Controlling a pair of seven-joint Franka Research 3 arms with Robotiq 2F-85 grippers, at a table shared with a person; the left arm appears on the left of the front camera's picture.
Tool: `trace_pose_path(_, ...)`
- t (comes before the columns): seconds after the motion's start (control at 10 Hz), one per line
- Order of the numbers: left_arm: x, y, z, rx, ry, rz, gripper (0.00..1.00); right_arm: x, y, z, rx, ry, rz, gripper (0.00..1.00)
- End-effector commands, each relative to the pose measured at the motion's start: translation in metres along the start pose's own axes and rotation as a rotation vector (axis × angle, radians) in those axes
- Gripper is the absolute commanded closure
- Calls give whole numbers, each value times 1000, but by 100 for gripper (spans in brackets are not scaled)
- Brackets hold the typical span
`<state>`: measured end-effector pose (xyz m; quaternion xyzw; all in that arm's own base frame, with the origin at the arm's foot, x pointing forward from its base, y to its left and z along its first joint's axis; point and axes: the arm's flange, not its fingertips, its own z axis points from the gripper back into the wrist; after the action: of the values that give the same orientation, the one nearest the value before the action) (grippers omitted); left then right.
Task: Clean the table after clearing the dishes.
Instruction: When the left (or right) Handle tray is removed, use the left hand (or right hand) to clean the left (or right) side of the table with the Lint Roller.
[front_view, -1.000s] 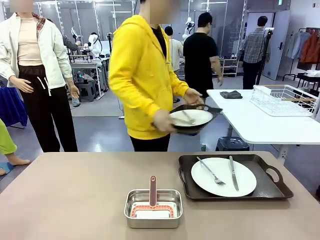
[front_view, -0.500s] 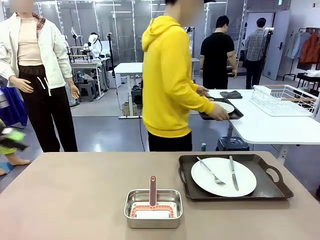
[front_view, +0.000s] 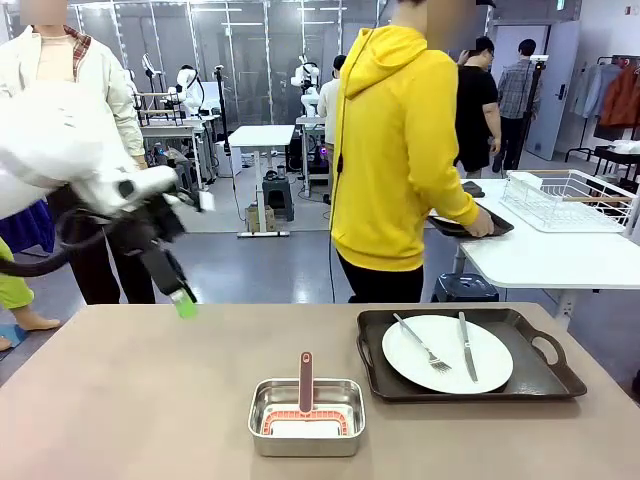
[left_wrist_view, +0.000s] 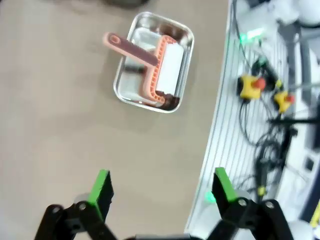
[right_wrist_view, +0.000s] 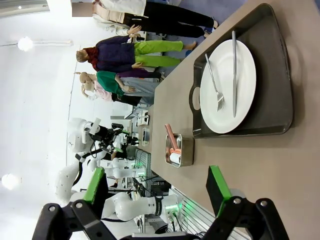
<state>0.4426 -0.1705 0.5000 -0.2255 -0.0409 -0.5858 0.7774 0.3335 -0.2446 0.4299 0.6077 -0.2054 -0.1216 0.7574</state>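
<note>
On the right of the brown table (front_view: 150, 400) sits a dark handled tray (front_view: 530, 380) with a white plate (front_view: 447, 353), a fork and a knife. The same plate (right_wrist_view: 227, 85) lies ahead in the right wrist view. A person in a yellow hoodie holds a second dark tray (front_view: 470, 226) over the white table behind. My left gripper (front_view: 183, 298) hangs blurred above the table's far left edge; it stands open (left_wrist_view: 162, 187) over bare tabletop. My right gripper (right_wrist_view: 156, 187) is open with nothing between its fingers.
A steel pan (front_view: 306, 415) holding a pink-handled cleaning tool (front_view: 305, 385) sits at the table's front middle, ahead of the left gripper. A white wire rack (front_view: 570, 200) stands on the white table. Other people stand farther back.
The person has turned away and carried the second tray to the white table. My left arm has swung into view from the left, above the table.
</note>
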Motion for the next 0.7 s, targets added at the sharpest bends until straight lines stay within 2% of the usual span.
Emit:
trace_pose_path(0.0, 25, 16, -17, 39, 106, -82, 0, 0, 3, 1, 14, -7, 13, 0)
trace_pose_path(0.1, 42, 13, -31, 61, 130, -96, 0, 0, 3, 1, 14, -7, 13, 0)
trace_pose_path(0.2, 45, 9, -27, 21, 117, -77, 0, 0, 3, 1, 14, -7, 13, 0)
trace_pose_path(0.6, 38, 7, -38, 12, 120, -106, 0, 0, 3, 1, 14, -7, 13, 0)
